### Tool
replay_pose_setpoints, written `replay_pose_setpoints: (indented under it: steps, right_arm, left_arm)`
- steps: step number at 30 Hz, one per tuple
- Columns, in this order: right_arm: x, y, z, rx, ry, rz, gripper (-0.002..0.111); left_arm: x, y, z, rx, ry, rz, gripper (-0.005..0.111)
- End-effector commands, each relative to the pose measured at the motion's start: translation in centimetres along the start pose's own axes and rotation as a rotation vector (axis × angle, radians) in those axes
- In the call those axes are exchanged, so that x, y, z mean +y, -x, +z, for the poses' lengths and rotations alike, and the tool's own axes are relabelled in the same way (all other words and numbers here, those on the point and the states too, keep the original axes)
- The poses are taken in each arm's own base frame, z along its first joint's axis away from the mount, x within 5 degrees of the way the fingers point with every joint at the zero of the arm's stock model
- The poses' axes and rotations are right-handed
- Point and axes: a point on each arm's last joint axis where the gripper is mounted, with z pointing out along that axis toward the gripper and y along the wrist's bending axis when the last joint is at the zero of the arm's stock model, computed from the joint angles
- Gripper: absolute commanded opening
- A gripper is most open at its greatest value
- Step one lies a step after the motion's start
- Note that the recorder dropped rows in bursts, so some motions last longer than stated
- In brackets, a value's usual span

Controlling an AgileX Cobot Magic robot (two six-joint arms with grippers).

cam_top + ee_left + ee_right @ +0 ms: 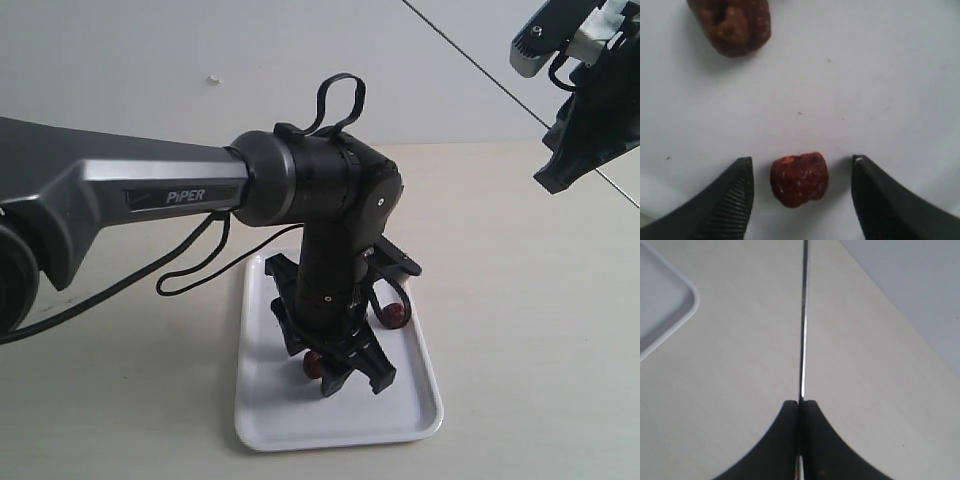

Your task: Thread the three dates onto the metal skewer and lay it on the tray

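The left wrist view shows a wrinkled reddish-brown date [800, 180] lying on the white tray [865, 75], between the fingers of my open left gripper [801, 160] and touching neither. A second date [732, 25] lies farther off. From outside, my left gripper [355, 382] points down over the tray [275, 420], with two dates [315, 362] [395, 316] showing beside it. A third date is hidden. My right gripper [800, 402] is shut on the thin metal skewer [804, 315], held above the table beside the tray's corner [675, 310]. That right gripper [555, 180] is raised at the upper right.
The left arm [160, 190] and its black cable [190, 275] reach across from the left over the tray. Pale wooden tabletop [520, 330] surrounds the tray. A grey floor lies behind the table.
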Motion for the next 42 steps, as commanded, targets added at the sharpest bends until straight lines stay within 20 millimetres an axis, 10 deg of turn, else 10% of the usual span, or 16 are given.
replay_pose_setpoints:
  steps: [1,34,42]
  right_arm:
    - [-0.2,0.0,0.0,-0.010,-0.009,0.006,0.000]
    - [-0.2,0.1,0.0,-0.026,-0.008,0.021,0.000]
    - [-0.1,0.3,0.0,-0.050,0.005,0.059,0.000]
  left_arm:
    - [-0.1,-0.1,0.1,0.004,0.003,0.000,0.057]
    - [-0.3,-0.1,0.0,0.002,-0.028,-0.001,0.020]
    - [2.8,-1.0,-3.7,-0.086,-0.025,-0.032,0.020]
